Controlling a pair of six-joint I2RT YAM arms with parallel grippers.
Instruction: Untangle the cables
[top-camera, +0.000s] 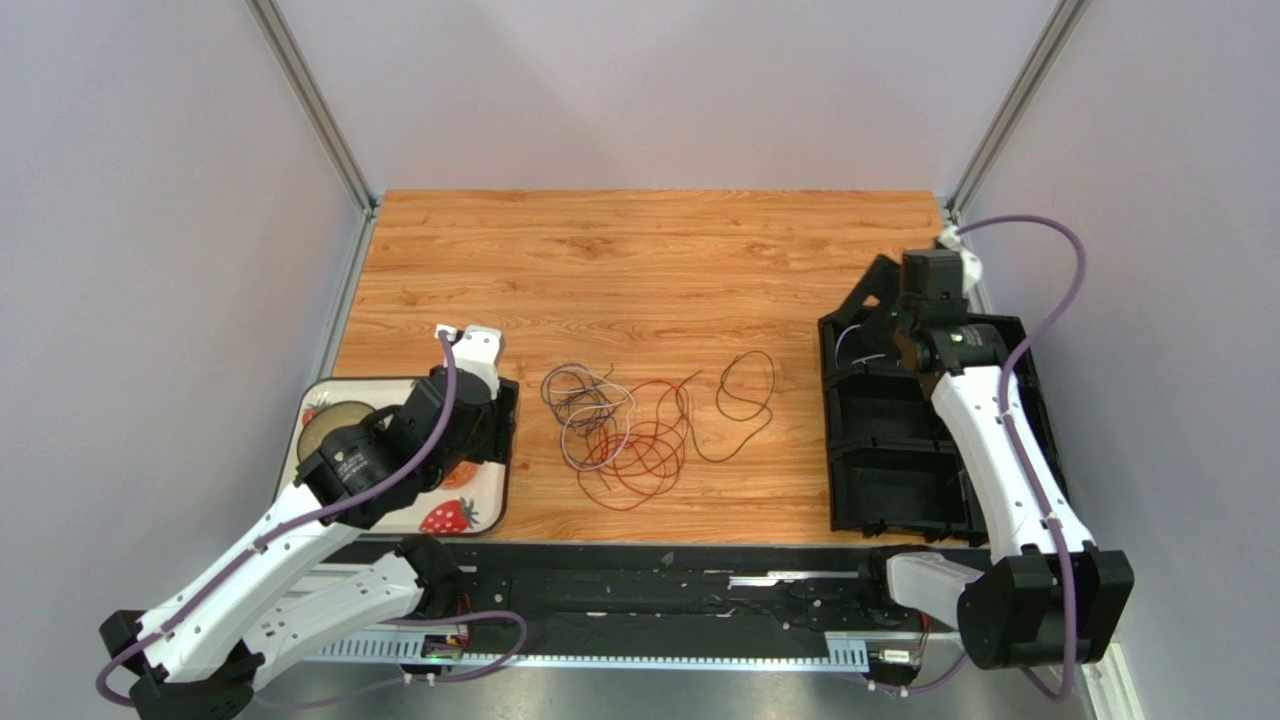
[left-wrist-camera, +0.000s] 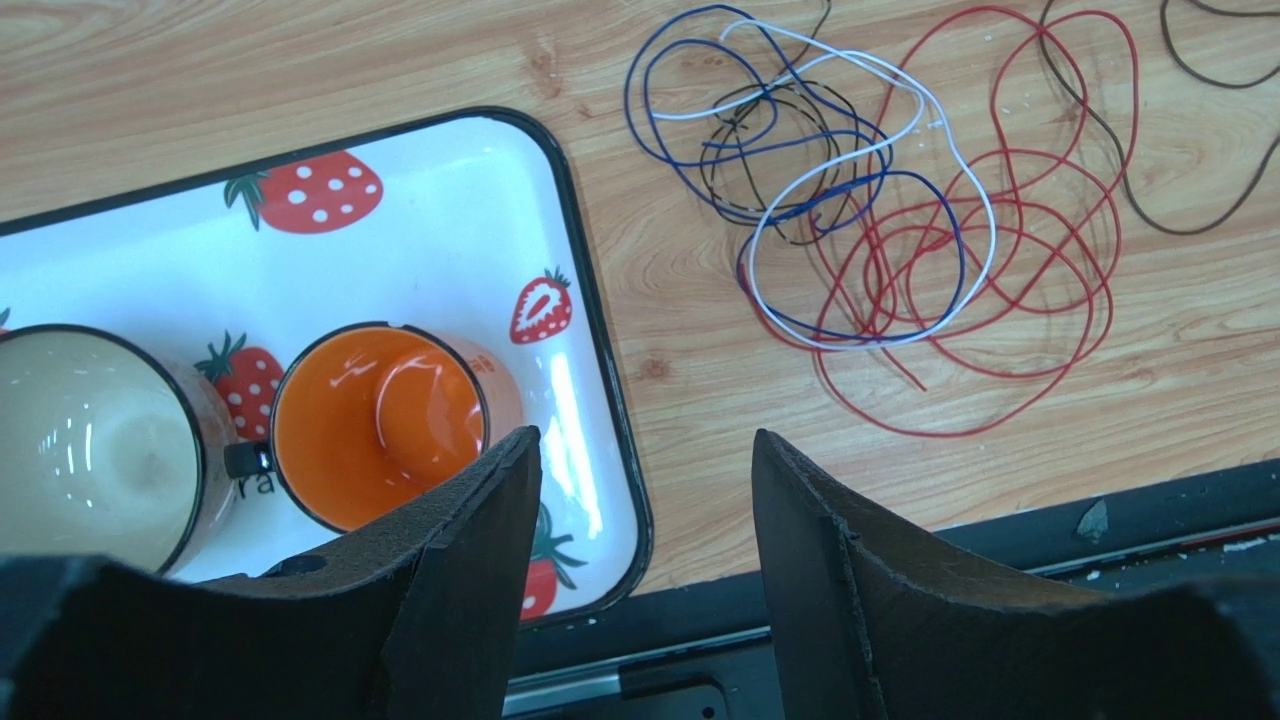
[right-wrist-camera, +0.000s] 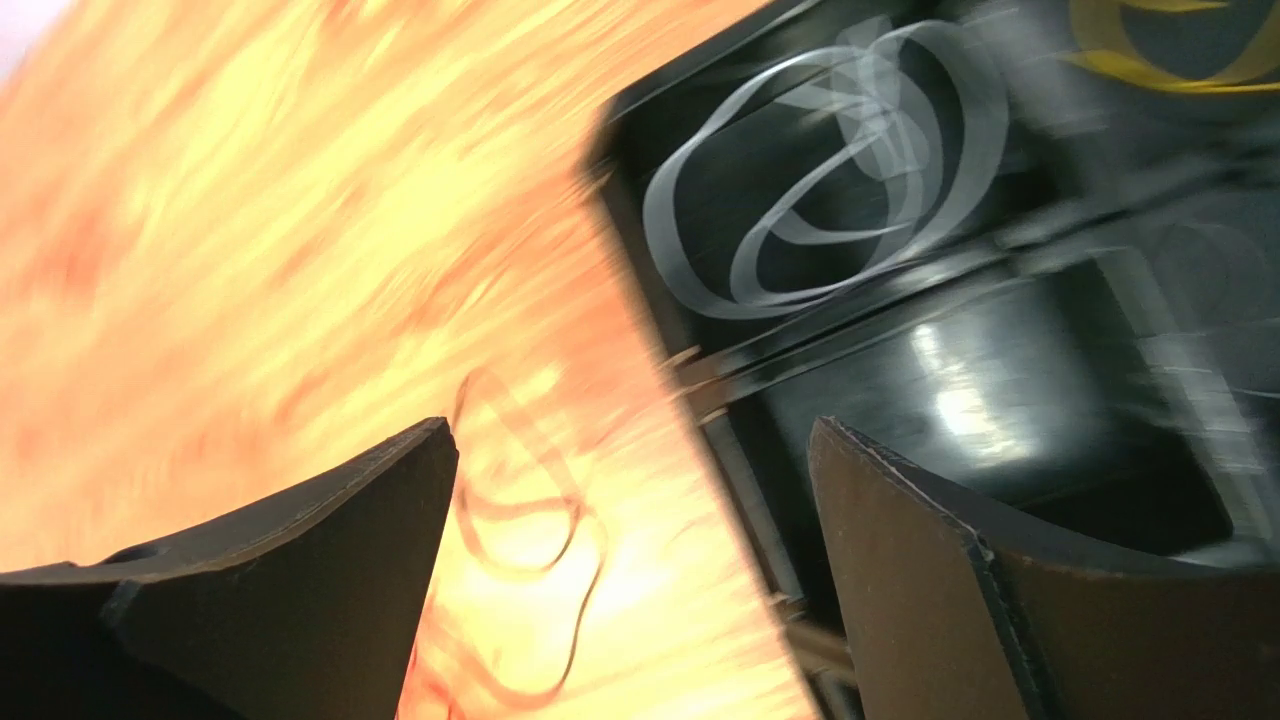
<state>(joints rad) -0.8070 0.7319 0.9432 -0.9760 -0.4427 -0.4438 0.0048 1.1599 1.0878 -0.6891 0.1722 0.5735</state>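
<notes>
The cables (top-camera: 624, 428) lie tangled on the wooden table: red (left-wrist-camera: 1022, 225), white (left-wrist-camera: 842, 195) and blue (left-wrist-camera: 661, 90) loops overlap. A dark cable (top-camera: 739, 398) lies just to their right. My left gripper (top-camera: 493, 428) hangs open and empty over the near right corner of the strawberry tray, left of the tangle; its jaws (left-wrist-camera: 646, 443) stand apart. My right gripper (top-camera: 872, 315) is open and empty over the far left edge of the black tray; the right wrist view (right-wrist-camera: 631, 428) is blurred. A pale grey cable (right-wrist-camera: 812, 165) and a yellow one (right-wrist-camera: 1157, 60) lie in that tray.
A white strawberry-print tray (left-wrist-camera: 451, 195) on the left holds an orange cup (left-wrist-camera: 376, 428) and a white cup (left-wrist-camera: 90, 443). A black compartment tray (top-camera: 902, 450) lies on the right. A black rail (top-camera: 676, 578) runs along the near edge. Walls stand close on both sides.
</notes>
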